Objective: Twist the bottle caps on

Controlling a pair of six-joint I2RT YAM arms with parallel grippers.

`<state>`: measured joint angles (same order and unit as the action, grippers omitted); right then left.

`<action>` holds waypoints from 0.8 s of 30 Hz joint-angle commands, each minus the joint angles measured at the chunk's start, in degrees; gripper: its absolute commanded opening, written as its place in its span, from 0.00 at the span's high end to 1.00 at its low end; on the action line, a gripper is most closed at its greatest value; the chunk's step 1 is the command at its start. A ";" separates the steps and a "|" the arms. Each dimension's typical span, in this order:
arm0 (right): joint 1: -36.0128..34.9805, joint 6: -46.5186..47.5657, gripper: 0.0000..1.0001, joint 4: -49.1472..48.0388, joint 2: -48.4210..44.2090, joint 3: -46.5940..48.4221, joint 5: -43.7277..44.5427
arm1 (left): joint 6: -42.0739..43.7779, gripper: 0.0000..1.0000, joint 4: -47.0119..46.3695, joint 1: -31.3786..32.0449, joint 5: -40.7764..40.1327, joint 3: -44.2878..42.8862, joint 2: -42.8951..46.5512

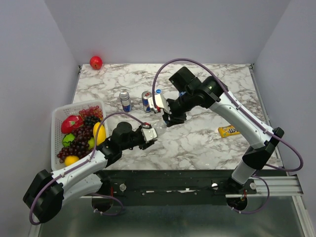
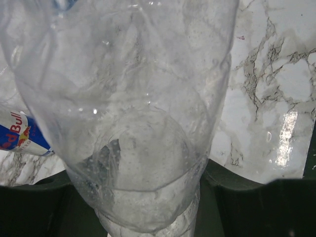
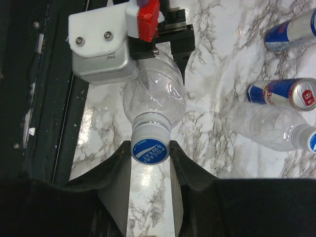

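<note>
Capping now — right gripper (image 1: 167, 117) pinching the blue cap (image 3: 150, 144), left gripper (image 1: 150, 134) clamping the bottle (image 3: 155, 94) — next I need steady clockwise turns.

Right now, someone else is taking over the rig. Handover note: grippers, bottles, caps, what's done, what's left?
Left gripper: shut on the body of the held bottle.
Right gripper: shut on the blue cap, which sits on that bottle's neck.
Second bottle: standing on the marble table beside the two drink cans, with its own cap on the neck.
Done: both visible bottles carry caps; tightness cannot be judged.
Left: probably finish turning the blue cap, release it, then set the bottle down.
</note>
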<state>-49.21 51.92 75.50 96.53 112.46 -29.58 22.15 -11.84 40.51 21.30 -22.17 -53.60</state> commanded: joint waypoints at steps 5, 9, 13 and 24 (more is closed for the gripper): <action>-0.27 -15.96 0.72 -7.92 2.96 -2.08 3.65 | -7.21 1.00 -11.01 0.62 -2.84 -3.40 0.61; 0.34 -25.43 0.80 -10.02 4.28 -2.07 4.61 | -6.07 1.00 -14.08 1.06 -6.79 -2.79 0.26; 0.96 -33.98 0.86 -9.33 6.73 -1.20 2.97 | -5.28 1.00 -15.15 1.50 -10.40 -3.23 -0.36; 4.21 -53.46 0.92 -9.59 12.53 -0.58 -0.39 | 2.46 1.00 -15.86 2.91 -25.59 -2.96 -1.42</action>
<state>-44.47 11.92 67.55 104.79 113.91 -25.43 22.68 -11.31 41.82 1.45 -21.93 -56.38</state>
